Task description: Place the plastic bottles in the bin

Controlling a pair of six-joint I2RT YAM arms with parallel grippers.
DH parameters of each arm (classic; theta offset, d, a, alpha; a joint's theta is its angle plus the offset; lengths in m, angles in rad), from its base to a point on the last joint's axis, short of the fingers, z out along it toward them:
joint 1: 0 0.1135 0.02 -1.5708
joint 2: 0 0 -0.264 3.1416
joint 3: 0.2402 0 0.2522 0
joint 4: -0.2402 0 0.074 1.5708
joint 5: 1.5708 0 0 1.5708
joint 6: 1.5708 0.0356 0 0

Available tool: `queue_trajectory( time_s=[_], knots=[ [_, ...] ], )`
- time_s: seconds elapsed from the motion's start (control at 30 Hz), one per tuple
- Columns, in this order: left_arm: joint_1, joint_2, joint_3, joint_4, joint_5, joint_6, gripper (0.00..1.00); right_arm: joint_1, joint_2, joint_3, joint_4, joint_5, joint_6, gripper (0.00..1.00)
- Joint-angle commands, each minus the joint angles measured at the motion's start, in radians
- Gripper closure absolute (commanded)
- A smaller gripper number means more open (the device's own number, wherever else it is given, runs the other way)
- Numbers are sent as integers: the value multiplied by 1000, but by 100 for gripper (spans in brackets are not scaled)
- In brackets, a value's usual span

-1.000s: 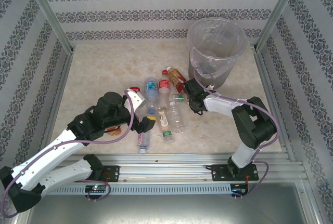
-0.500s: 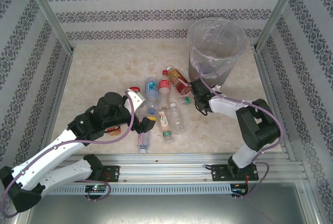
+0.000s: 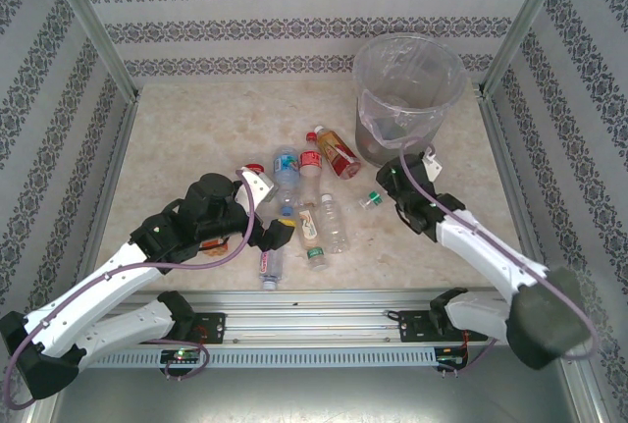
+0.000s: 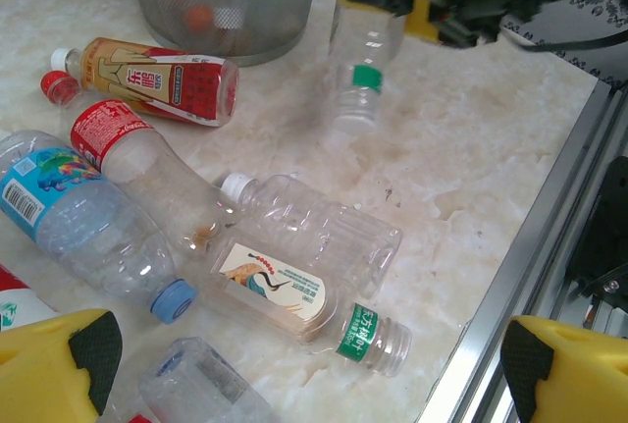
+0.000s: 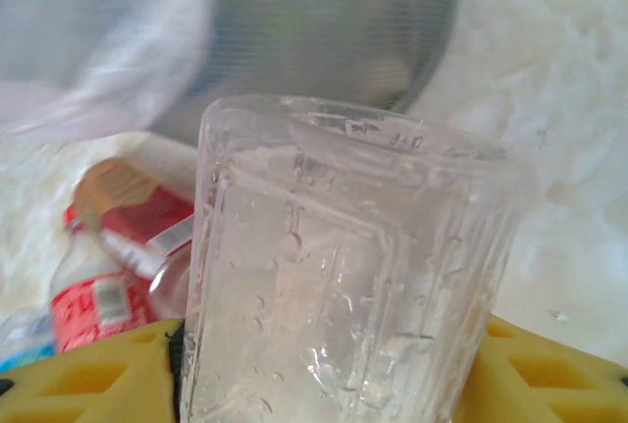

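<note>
My right gripper (image 3: 392,188) is clamped on a clear bottle (image 5: 353,266) just in front of the bin (image 3: 433,114), so I should raise it above the rim before letting go (my left gripper (image 4: 306,356) hangs wide open over the other bottles (image 4: 304,256) left of the bin).

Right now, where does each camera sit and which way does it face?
Top external: above, behind the arms, looking down on bottles and bin; left hand, right hand show.
Left wrist: low over bottles, facing the bin; own open fingers.
Right wrist: behind the clear bottle its fingers grip, facing the bin.
Shared: both wrist views show that bottle and bin.
</note>
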State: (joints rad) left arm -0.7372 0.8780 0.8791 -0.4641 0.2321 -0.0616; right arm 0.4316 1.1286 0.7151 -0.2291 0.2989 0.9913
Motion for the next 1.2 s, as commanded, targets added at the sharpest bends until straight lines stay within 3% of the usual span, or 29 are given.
queue_trajectory(
  time_s=[0.0,0.13,0.3,0.6,0.8,0.9,0.97,1.07,1.17],
  knots=[
    [12,-16,-7,38,-8,-21,0,1,-94,52,-91,-79,-247,48],
    [12,-18,-19,74,-17,-66,0,-15,-139,190,-168,-110,-390,48],
    [12,-25,-70,143,-58,-193,0,-76,-77,433,-235,-164,-540,46],
    [12,31,-18,-105,-185,-389,0,-280,297,975,-317,-325,-677,44],
    [12,90,-49,-166,-191,-491,0,-344,581,1292,-420,-331,-722,41],
    [7,129,-61,-185,-193,-527,0,-348,683,1404,-475,-323,-757,34],
    [5,164,-62,-208,-199,-542,2,-350,709,1428,-493,-329,-766,21],
    [1,220,-59,-238,-204,-558,6,-349,682,1397,-479,-344,-772,9],
    [-1,268,-67,-236,-188,-576,11,-346,625,1356,-476,-368,-785,3]
  ],
)
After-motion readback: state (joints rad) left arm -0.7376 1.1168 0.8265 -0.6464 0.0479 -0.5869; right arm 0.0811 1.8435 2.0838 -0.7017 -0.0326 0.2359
